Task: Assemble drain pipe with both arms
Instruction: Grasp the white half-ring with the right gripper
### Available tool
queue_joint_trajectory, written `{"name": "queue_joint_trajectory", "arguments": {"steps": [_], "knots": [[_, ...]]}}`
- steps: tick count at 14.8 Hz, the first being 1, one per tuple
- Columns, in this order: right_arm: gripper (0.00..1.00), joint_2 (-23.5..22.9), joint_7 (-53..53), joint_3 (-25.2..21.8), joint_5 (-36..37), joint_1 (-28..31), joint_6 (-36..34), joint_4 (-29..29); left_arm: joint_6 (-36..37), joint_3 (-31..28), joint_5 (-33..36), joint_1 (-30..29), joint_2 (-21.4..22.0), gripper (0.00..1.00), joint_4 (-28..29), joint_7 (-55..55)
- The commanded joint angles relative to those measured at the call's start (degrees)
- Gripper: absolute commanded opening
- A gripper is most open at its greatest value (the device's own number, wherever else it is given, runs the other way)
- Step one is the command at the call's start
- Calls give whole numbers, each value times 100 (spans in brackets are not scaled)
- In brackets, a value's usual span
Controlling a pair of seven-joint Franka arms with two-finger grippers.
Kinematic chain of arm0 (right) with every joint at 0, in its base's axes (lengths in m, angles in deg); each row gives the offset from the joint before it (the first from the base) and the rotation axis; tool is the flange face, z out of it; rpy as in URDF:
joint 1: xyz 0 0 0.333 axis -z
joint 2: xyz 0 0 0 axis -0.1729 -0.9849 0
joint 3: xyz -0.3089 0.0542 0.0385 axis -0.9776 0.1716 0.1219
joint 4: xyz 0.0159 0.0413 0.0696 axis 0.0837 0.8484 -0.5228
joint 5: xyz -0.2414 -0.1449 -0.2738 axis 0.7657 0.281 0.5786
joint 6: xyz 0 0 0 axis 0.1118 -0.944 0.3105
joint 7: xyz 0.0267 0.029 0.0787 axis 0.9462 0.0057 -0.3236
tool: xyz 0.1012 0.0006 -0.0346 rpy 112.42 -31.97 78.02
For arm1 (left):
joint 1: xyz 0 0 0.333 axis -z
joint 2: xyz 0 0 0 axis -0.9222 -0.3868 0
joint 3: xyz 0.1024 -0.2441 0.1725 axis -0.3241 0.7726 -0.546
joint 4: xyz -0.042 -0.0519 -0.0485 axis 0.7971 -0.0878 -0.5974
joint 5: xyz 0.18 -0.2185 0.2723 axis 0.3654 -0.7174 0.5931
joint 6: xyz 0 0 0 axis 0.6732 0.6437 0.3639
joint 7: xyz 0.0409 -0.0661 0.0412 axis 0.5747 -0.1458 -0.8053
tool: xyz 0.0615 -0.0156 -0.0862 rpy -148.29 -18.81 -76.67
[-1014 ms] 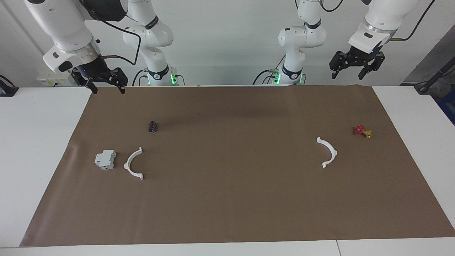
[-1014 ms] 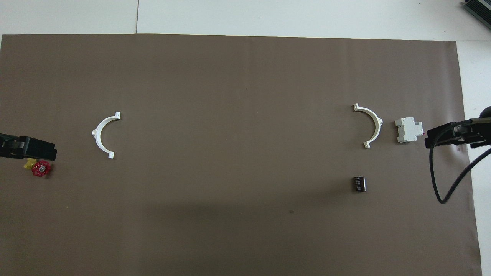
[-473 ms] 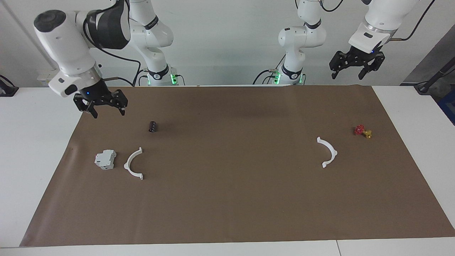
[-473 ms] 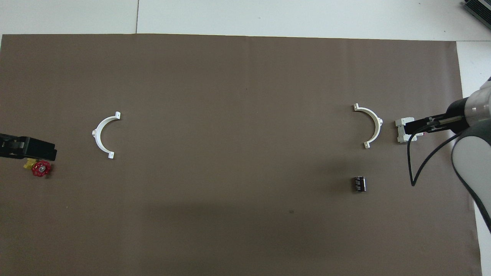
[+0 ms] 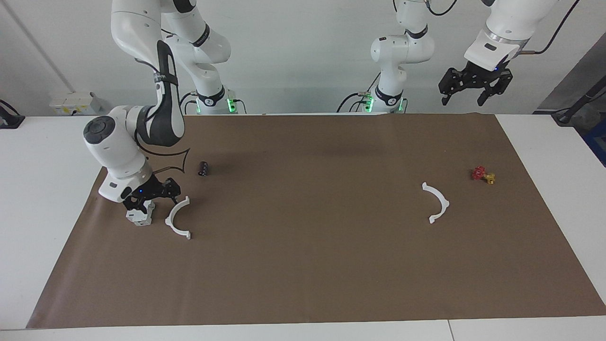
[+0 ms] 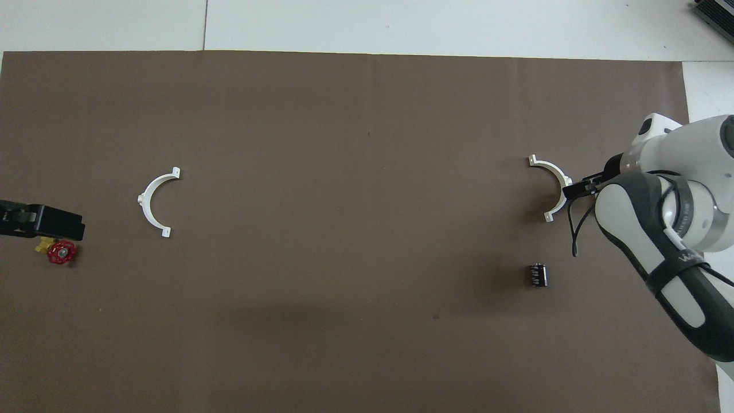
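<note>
The drain pipe lies in two white half-rings, far apart on the brown mat. One half-ring (image 5: 178,220) (image 6: 557,187) lies toward the right arm's end, beside a grey boxy block (image 5: 140,216). My right gripper (image 5: 152,198) (image 6: 576,189) is open and empty, low over the block and next to this half-ring. The other half-ring (image 5: 438,202) (image 6: 153,201) lies toward the left arm's end. My left gripper (image 5: 475,88) (image 6: 41,221) is open and empty; the left arm waits raised at its own end of the table.
A small dark cylinder (image 5: 203,168) (image 6: 537,275) lies nearer to the robots than the first half-ring. A red and yellow valve (image 5: 483,175) (image 6: 59,252) lies beside the second half-ring. The right arm hides the grey block in the overhead view. The brown mat (image 5: 303,265) covers the table.
The right arm has swung down from high at the mat's near corner to just over the grey block, next to the half-ring. The left arm and all objects have not moved.
</note>
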Motion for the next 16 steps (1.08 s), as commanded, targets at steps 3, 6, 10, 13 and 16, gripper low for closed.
{"name": "queue_joint_trajectory", "arguments": {"steps": [3, 6, 10, 13, 16], "knots": [[98, -247, -313, 68, -106, 88, 382, 151, 48, -55, -89, 25, 108, 100, 53, 17], [85, -327, -296, 77, -123, 80, 462, 151, 48, -55, -89, 25, 108, 100, 53, 17], [76, -371, -296, 68, -659, 45, 602, 142, 48, -55, -89, 25, 108, 100, 53, 17], [76, -424, -349, 68, -651, 71, 638, 133, 48, -55, -80, 25, 108, 100, 53, 17], [56, -424, -454, 68, -651, 106, 638, 133, 48, -55, -89, 25, 108, 100, 53, 17]]}}
